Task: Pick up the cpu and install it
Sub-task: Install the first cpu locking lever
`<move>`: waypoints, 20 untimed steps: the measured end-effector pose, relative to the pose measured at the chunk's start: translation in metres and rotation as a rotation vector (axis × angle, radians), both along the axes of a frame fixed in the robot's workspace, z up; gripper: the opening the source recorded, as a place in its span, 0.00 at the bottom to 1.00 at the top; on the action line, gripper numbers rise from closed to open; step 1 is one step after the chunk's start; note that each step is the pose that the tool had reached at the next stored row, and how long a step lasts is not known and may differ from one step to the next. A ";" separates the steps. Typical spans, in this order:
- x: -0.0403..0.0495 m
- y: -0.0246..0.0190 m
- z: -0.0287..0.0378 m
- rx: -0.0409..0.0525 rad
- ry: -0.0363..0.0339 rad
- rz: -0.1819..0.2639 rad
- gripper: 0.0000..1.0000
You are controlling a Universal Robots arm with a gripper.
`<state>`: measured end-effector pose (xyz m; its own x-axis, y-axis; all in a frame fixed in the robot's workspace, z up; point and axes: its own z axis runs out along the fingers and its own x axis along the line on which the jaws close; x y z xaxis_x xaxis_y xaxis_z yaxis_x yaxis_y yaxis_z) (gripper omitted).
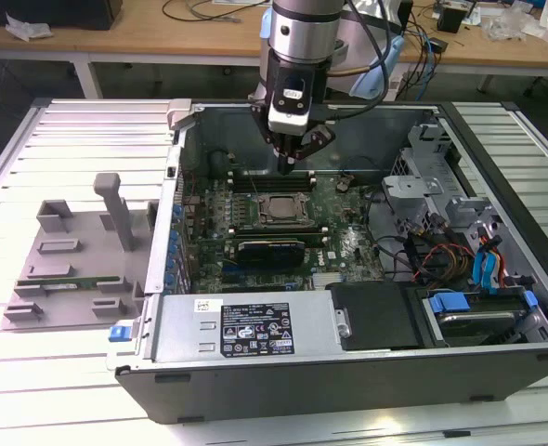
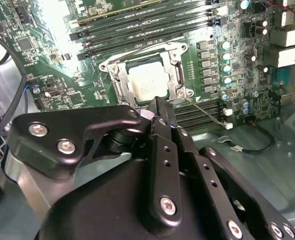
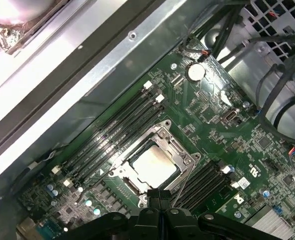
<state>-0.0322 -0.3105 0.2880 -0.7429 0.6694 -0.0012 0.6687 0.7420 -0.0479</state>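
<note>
Power supply (image 1: pixel 255 327): nearest the exterior camera, a silver box along the front edge of the computer case (image 1: pixel 348 381).
Grey tray (image 1: pixel 70 255): at nine o'clock of the case, on the slatted bench.
Socket frame (image 1: pixel 280 210): mid-motherboard (image 1: pixel 348 243); its metal surround rings the chip.
Cpu (image 1: pixel 281 210): already lying inside the socket frame, its pale silvery top plain in both wrist views (image 2: pixel 147 82) (image 3: pixel 154 165).
Gripper (image 1: pixel 293 163): poised above the board at roughly twelve o'clock of the socket; fingers (image 2: pixel 160 107) pressed together, pinching nothing.
Judgement: the chip looks seated, so the care now lies in lifting straight and clear without brushing the frame or nearby memory slots (image 3: pixel 117 130).
Drive bays (image 1: pixel 478 269): at three o'clock, with coloured cables.
</note>
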 end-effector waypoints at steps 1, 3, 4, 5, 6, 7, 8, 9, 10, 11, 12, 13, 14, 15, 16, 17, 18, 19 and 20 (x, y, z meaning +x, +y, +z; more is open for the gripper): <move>0.0000 0.0000 0.0000 0.0000 0.0000 0.008 0.11; 0.0000 0.0000 0.0000 0.0000 0.0000 0.028 0.11; 0.0000 0.0000 0.0000 0.0000 0.0000 0.035 0.11; 0.0000 0.0000 0.0000 0.0000 0.0000 0.049 0.11; 0.0000 0.0000 0.0000 0.0000 0.0000 0.065 0.11; 0.0000 0.0000 0.0000 0.0000 0.0000 0.083 0.11; 0.0000 0.0000 0.0000 0.0000 0.0000 0.098 0.11; 0.0000 0.0000 0.0000 0.0000 0.0000 0.112 0.11; 0.0000 0.0000 0.0000 0.0000 0.0001 0.127 0.11; 0.0000 0.0000 0.0000 0.0000 0.0000 0.138 0.11; 0.0000 0.0000 0.0000 0.0000 0.0000 0.152 0.11; 0.0000 0.0000 0.0000 -0.0001 0.0000 0.163 0.11; 0.0000 0.0000 0.0000 0.0000 0.0000 0.182 0.11; 0.0000 0.0000 0.0000 0.0000 0.0000 0.195 0.11; 0.0000 0.0000 0.0000 -0.0001 0.0000 0.215 0.11; 0.0000 0.0000 0.0000 0.0000 0.0000 0.234 0.11; 0.0000 0.0000 0.0000 0.0000 0.0000 0.246 0.11; 0.0000 0.0000 0.0000 -0.0001 0.0000 0.258 0.11; 0.0000 0.0000 0.0000 0.0000 0.0000 0.277 0.11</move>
